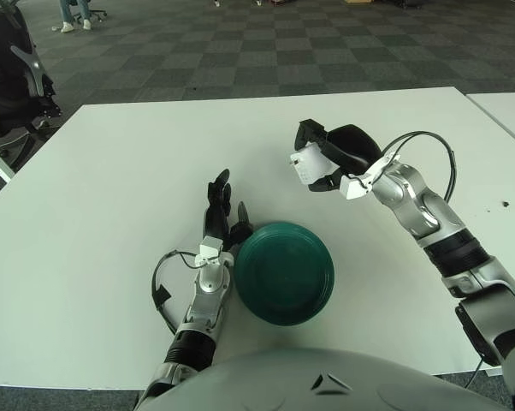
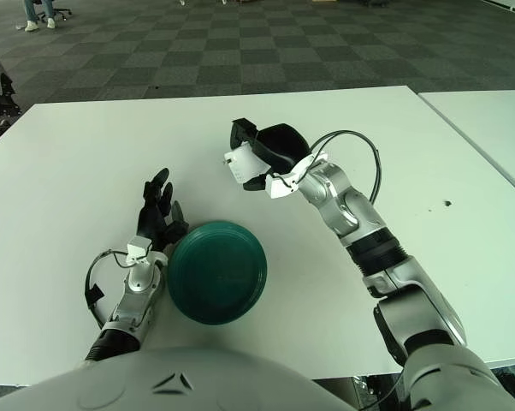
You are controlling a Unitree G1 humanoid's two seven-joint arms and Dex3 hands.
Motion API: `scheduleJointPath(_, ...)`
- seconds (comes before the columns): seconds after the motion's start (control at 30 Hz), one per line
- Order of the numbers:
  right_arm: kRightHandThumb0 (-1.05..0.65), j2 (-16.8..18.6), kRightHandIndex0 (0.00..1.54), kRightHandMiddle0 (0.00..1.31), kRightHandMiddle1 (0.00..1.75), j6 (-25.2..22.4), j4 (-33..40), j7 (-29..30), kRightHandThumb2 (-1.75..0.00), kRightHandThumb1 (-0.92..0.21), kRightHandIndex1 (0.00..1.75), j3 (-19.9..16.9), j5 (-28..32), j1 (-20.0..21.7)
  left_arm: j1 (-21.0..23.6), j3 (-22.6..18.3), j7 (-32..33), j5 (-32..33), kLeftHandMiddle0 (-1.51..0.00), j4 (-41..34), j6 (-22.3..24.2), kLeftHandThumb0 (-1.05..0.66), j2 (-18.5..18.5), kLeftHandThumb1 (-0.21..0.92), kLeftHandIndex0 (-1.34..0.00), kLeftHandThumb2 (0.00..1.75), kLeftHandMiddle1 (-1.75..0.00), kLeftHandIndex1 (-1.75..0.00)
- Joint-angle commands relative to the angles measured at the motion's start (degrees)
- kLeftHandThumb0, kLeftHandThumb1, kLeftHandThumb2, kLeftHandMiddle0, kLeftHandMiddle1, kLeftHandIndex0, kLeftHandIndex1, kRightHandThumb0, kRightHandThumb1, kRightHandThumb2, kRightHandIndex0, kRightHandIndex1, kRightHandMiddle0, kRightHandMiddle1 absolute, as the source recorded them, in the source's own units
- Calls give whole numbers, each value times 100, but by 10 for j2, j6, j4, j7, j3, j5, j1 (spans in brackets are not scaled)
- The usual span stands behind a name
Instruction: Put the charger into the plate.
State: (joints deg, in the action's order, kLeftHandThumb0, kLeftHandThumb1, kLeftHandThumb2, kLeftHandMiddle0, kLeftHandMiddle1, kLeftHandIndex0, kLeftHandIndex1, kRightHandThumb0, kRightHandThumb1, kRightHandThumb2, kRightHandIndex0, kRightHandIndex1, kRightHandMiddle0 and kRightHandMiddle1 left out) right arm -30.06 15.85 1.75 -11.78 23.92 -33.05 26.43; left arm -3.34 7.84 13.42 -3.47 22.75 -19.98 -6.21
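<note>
Left eye view. The right hand (image 1: 326, 158) is raised over the white table (image 1: 112, 188), beyond the plate and to its right. Its dark fingers are clamped around the charger (image 1: 307, 163) — a small white block, held clear of the tabletop and apart from the plate. The plate (image 1: 284, 272) is dark green and round, sitting on the table near the front edge. The left hand (image 1: 221, 214) shows just beside the plate's left rim, fingers spread and pointing away from the robot, holding nothing; whether a fingertip touches the rim cannot be told.

Right eye view. Same arrangement. The charger (image 2: 240, 164) sits in the grasp of the right hand (image 2: 262, 154), above bare table (image 2: 69, 154) and behind the plate (image 2: 216, 271). A black cable loops from the right wrist back along the forearm. The left hand (image 2: 157, 210) shows at the plate's left edge — fingers apart, empty. Checkered carpet lies beyond the table's far edge.
</note>
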Motion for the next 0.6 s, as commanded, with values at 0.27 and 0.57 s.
scheduleJointPath(0.27,-46,-23,121,57,175,36,154,-128,-125,-37,175,-5,60,-36,-75,32,11,-16,-31,88,36,-95,-38,92,0,107,-2,-51)
scheduleJointPath(0.57,-45,-31,115,54,175,133,149,-152,-120,-41,175,2,88,-47,-81,46,15,-23,-44,71,30,-90,-31,92,0,103,-9,-63)
